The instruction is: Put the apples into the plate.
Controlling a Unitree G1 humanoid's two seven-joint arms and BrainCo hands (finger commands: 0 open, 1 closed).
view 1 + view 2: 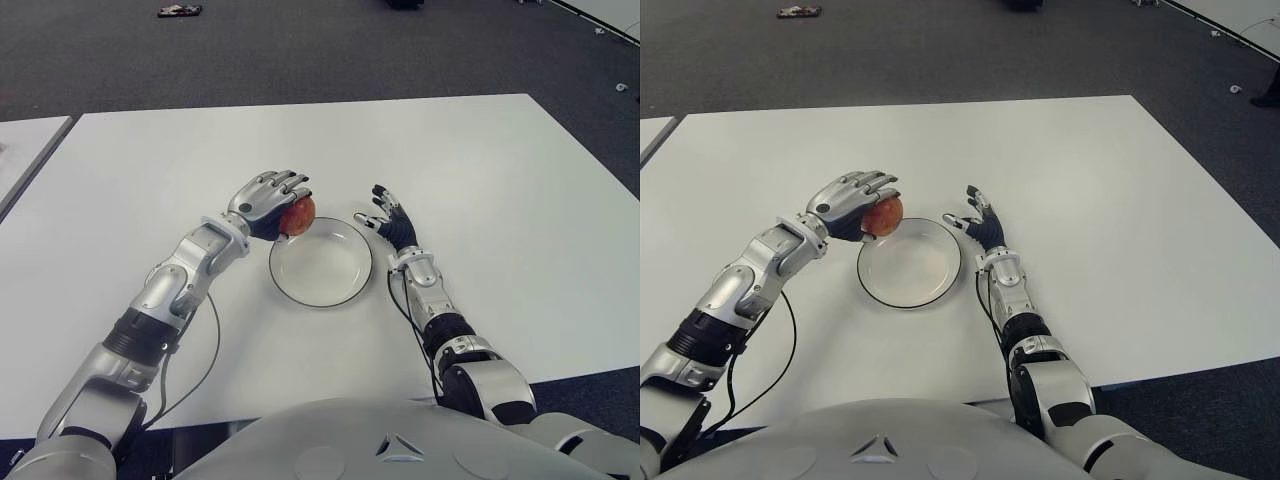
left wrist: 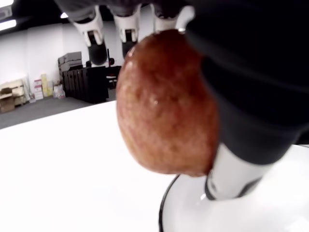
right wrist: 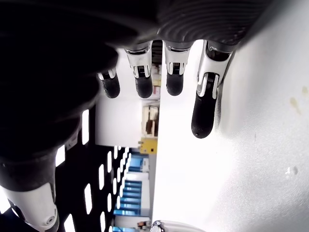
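Right now I see my left hand (image 1: 268, 200) wrapped around one reddish apple (image 1: 297, 215), fingers curled over its top and thumb underneath; my left wrist view confirms the grasp, with the fruit filling the picture between the fingertips and the dark palm. From the head camera, the apple sits at the far-left edge of the white plate (image 1: 352, 292), about over the dark-lined rim. In the wrist view the fruit shows above the rim, so I read it as held off the plate. I see nothing lying in the plate itself.

My right hand (image 1: 392, 224) shows just beside the plate's right side, fingers extended and loosely spread, holding nothing. Its wrist view shows the straight fingers (image 3: 205, 108) close over the white table (image 1: 500, 180); I cannot tell whether they touch it.

I can find only this single apple in any view. Both arms reach forward over the table, the plate between them. Dark carpet (image 1: 300, 50) lies beyond the far edge.
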